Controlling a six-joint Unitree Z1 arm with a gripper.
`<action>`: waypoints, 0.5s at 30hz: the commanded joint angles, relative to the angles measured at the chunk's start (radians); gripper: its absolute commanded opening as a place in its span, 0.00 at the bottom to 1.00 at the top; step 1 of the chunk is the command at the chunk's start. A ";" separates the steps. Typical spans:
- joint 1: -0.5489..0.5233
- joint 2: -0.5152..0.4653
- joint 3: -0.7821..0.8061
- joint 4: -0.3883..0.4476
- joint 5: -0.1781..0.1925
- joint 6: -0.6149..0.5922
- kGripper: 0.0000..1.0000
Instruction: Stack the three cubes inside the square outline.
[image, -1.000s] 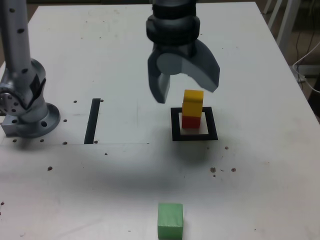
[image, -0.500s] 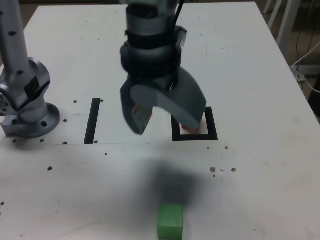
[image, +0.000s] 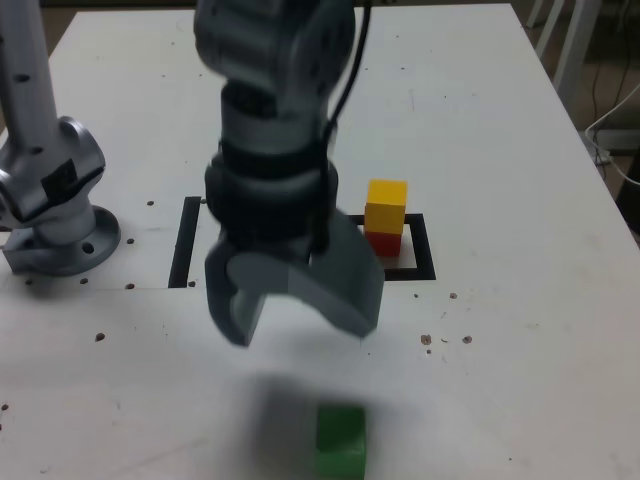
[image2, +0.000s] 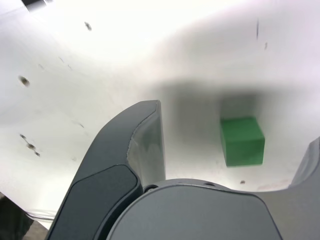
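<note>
Progress: two of three cubes placed. Yellow cube (image: 386, 205) sits on red cube (image: 381, 243), both upright inside the square outline (image: 424, 262) of black tape; the outline's near-left corner is hidden behind the gripper in the exterior view. Stack looks roughly aligned, though the red cube is partly covered, so its exact seating within the white centre is hard to judge.

Remaining: green cube (image: 340, 440) lies alone on the white table (image: 520, 380) near the front edge, well apart from the stack. It has to be picked, lifted above the yellow cube and set down on top.

Gripper (image: 295, 305): jaws spread wide, nothing between them. It hangs above the table between the outline and the green cube, its shadow falling over the cube. In the wrist view the green cube (image2: 242, 141) appears between the two jaws but ahead of them, not touched.

Judgement: step in hand is the approach to the last cube. Next move needs the jaws centred over the green cube, then a descent before closing.

Other: straight black tape strip (image: 184, 240) and the arm's base (image: 50, 215) at the exterior view's left, not involved.
</note>
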 joint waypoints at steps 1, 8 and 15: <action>-0.023 0.023 -0.014 -0.002 -0.011 -0.023 0.99; -0.075 0.072 -0.042 -0.022 -0.030 -0.064 0.99; -0.091 0.121 -0.083 -0.034 -0.037 -0.067 0.99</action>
